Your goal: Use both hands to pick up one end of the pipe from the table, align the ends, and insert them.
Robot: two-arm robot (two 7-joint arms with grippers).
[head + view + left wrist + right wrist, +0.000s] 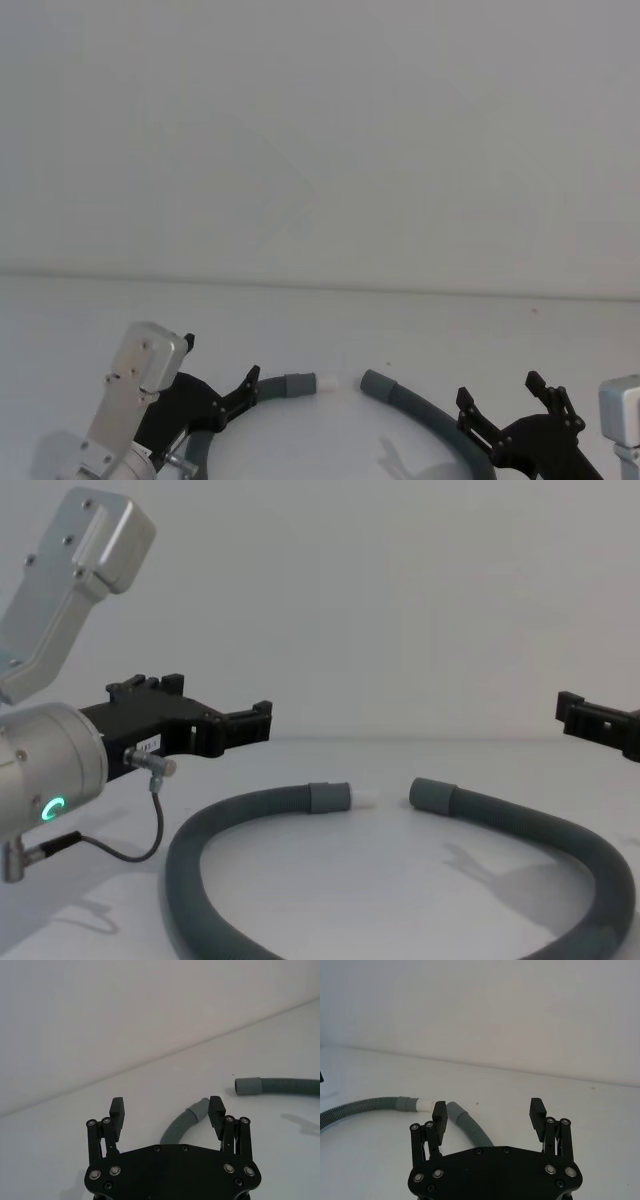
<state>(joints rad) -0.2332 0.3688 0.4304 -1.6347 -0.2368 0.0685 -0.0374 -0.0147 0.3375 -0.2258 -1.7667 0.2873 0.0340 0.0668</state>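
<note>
Lying looped on white table (320, 330), grey corrugated hose (520, 822) is untouched; black left gripper (166, 1107), right gripper (489, 1108) are held wide, empty.

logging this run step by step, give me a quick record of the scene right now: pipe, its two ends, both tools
object: pipe, dark grey and corrugated, lying curved on the white table
left-side end: spigot end, grey cuff with a white tip, on the table
right-side end: plain end, hollow grey cuff, on the table
ends: facing each other across a gap, not joined
left arm: left tool open, holding nothing, raised above the table
right arm: right tool open, holding nothing, raised above the table
stage: nothing picked up yet
</note>
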